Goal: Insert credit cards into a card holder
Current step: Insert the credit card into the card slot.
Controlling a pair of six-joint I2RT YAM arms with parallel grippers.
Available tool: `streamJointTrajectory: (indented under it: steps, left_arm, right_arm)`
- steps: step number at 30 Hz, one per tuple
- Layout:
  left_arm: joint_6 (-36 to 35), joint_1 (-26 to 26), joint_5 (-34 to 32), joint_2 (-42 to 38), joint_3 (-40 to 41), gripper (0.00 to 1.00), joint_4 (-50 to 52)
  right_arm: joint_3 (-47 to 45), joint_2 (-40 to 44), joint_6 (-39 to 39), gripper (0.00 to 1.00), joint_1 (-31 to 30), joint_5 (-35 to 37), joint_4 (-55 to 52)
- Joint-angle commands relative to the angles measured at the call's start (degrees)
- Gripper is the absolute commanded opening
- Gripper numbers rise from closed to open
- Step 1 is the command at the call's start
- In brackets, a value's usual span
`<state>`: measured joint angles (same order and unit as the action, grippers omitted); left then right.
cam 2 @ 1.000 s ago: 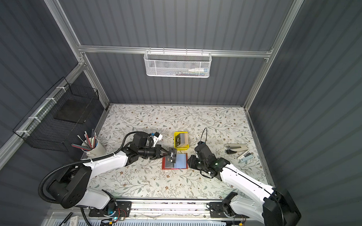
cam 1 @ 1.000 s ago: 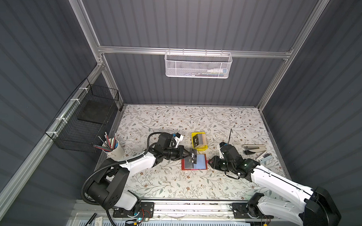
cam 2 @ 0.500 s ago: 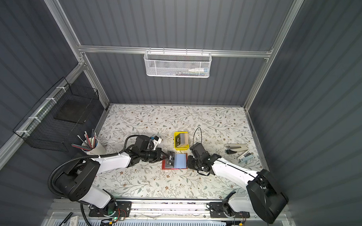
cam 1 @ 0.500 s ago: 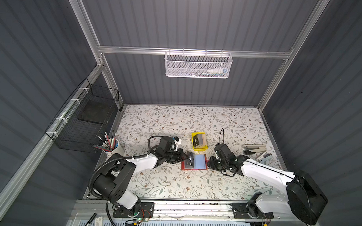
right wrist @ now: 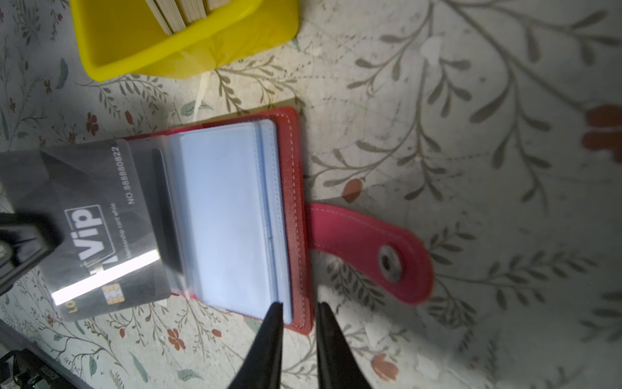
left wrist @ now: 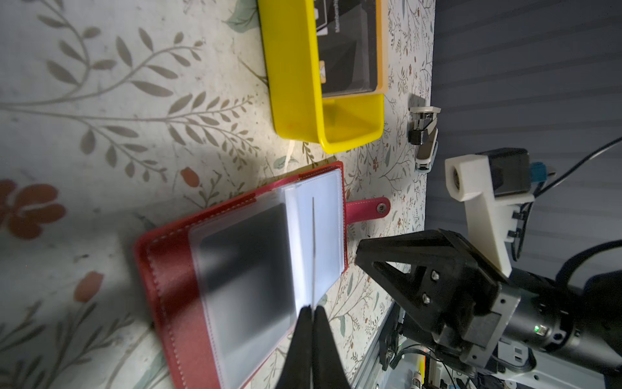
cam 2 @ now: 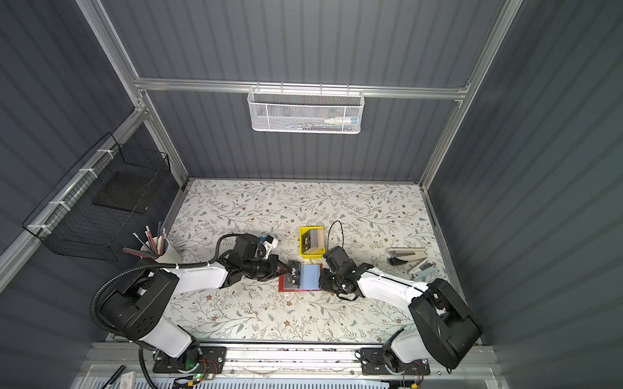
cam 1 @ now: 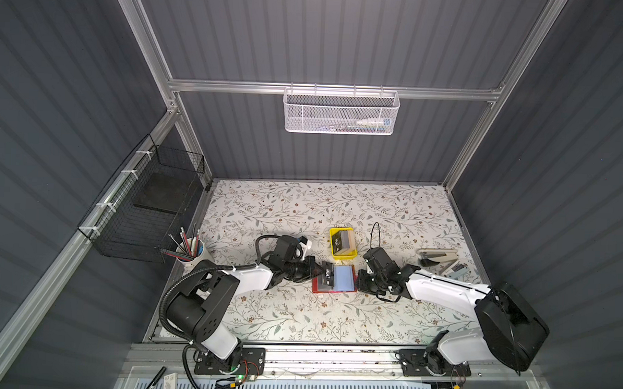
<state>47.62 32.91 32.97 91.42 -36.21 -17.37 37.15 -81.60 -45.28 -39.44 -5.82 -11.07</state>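
Right wrist view: you're not yet inserting. Your left tool [left wrist: 311, 308] pinches the Vip card [right wrist: 101, 229] over the open card holder [right wrist: 293, 188], 6 o'clock of the yellow tray [right wrist: 151, 57]; your right tool [right wrist: 298, 306], jaws slightly apart, straddles the holder's edge. Next, align card with sleeve [right wrist: 229, 208].

Floral-patterned bench [cam 1: 302, 209]: carries a yellow tray [cam 1: 344, 255] near its middle.
White cup [cam 1: 194, 266]: stands at the left edge, holds pencils [cam 1: 189, 242].
Stapler [cam 1: 438, 256]: lies near the right edge, with a smaller grey piece [cam 1: 455, 270] just beside it.
White mesh basket [cam 1: 341, 112]: hangs on the back rail.
Black wire basket [cam 1: 149, 211]: hangs on the left wall, holds a dark flat slab [cam 1: 162, 197].
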Motion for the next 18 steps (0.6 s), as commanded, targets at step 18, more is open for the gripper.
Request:
streamJointTrajectory:
  steps: [18]
  left_arm:
    - [6.3, -0.2, 2.8, 6.4, 3.1, 0.00, -11.4]
  right_arm:
    - [0.7, -4.0, 0.9, 0.16, -0.3, 0.2, 1.1]
